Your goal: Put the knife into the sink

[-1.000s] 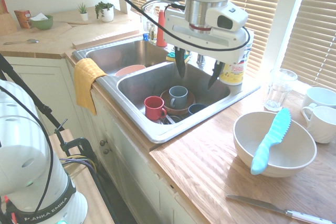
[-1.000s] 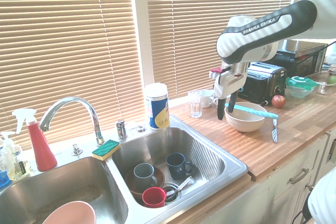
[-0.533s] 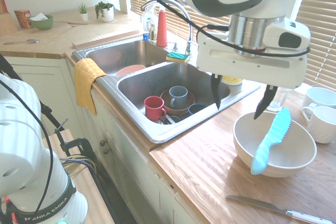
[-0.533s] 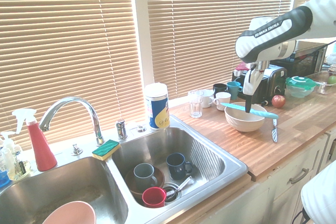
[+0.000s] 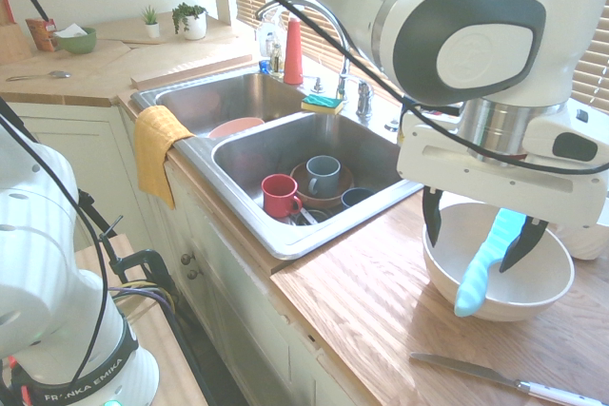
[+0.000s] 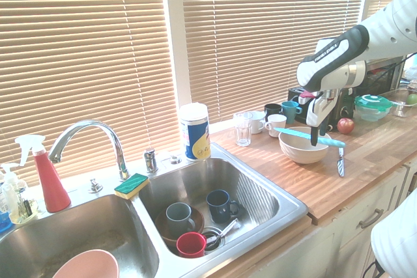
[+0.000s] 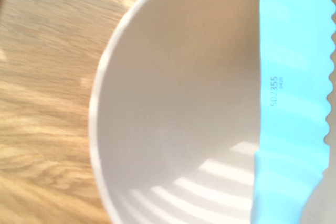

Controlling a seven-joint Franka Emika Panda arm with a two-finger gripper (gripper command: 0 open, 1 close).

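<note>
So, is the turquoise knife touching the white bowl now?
Touching. The first exterior view shows the knife lying across the bowl, its handle end resting on the near rim.

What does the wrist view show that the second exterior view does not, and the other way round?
Only the wrist view shows small printed digits on the knife and its wavy edge from close by.

Only the second exterior view shows the open end effector above the knife, the sink with mugs inside, the faucet, the metal table knife on the counter, and the blinds.

Both show the turquoise knife lying across the white bowl on the wooden counter.
</note>
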